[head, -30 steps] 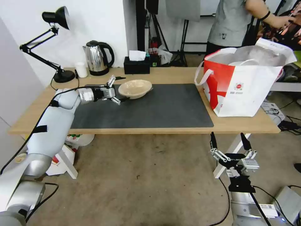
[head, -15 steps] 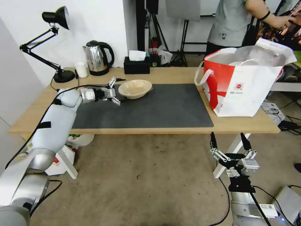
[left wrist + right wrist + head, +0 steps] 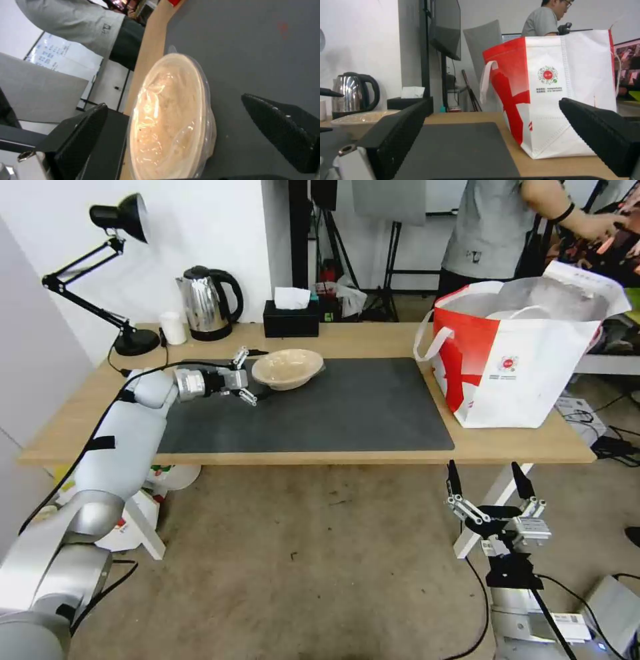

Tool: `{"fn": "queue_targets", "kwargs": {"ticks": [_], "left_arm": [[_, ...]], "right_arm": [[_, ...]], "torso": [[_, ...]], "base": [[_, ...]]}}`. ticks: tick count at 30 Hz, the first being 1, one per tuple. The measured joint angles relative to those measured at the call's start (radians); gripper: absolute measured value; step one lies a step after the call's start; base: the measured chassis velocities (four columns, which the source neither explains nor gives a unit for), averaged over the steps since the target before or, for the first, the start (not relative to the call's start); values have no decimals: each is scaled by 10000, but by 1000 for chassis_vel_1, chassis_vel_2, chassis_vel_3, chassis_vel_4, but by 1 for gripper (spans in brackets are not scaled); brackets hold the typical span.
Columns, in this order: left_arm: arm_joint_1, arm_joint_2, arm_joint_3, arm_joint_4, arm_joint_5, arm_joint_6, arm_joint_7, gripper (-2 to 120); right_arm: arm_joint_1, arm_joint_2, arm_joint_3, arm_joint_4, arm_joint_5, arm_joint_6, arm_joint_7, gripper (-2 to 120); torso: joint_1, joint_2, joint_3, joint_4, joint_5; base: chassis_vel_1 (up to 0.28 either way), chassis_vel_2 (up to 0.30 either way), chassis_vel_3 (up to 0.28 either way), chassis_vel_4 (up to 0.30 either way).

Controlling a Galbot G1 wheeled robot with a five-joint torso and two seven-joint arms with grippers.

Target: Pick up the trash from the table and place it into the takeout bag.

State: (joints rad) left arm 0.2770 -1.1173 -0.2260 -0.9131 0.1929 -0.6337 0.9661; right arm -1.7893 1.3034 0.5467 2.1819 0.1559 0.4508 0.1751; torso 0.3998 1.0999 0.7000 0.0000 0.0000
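So the left pincer (image 3: 257, 375) is stretched out low over the table (image 3: 373, 340), right at the near-left side of the beige bowl (image 3: 288, 367). Its fingers are spread wide with the bowl's left edge sitting between them, one finger toward the back by the rim and one toward the front down on the dark grey mat (image 3: 333, 413). From the left wrist view the fingertips (image 3: 83, 132) look like they're flanking the bowl (image 3: 170, 120) with gaps on both sides, so it's not gripping anything. The bowl has a thin clear plastic film over it and sits flat on the mat's back-left part.

The takeout bag (image 3: 527, 360) stands upright at the right end of the table, just past the mat's right edge, mouth open, silver lining showing, with something white inside. It's well apart from the bowl.

The right pincer (image 3: 490, 490) is parked down below the table's front edge on the right, fingers pointing up and spread wide, holding nothing. Its wrist camera looks across the tabletop at the bag (image 3: 560, 95) and, farther off, the bowl (image 3: 356, 120).

Along the back of the table: a steel kettle (image 3: 207, 303), a black tissue box (image 3: 291, 319), a small white cup (image 3: 173, 327) and a black desk lamp (image 3: 113, 260).
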Motion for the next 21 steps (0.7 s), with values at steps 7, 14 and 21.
{"fn": "queue_targets", "kwargs": {"ticks": [7,14,21], "left_arm": [[-318,-95,118,283,346,27,162,100],[-437,-219,111,603,636,46,206,100],[-568,-339,41,906,857,32,204,100]], "right_arm": [[0,0,0,0,0,0,0,100],[0,0,0,0,0,0,0,100],[0,0,0,0,0,0,0,100]], "torso": [[1,0,0,-2,0],[1,0,0,0,0],[1,0,0,0,0]], "base": [[0,0,0,0],[0,0,0,0],[0,0,0,0]]}}
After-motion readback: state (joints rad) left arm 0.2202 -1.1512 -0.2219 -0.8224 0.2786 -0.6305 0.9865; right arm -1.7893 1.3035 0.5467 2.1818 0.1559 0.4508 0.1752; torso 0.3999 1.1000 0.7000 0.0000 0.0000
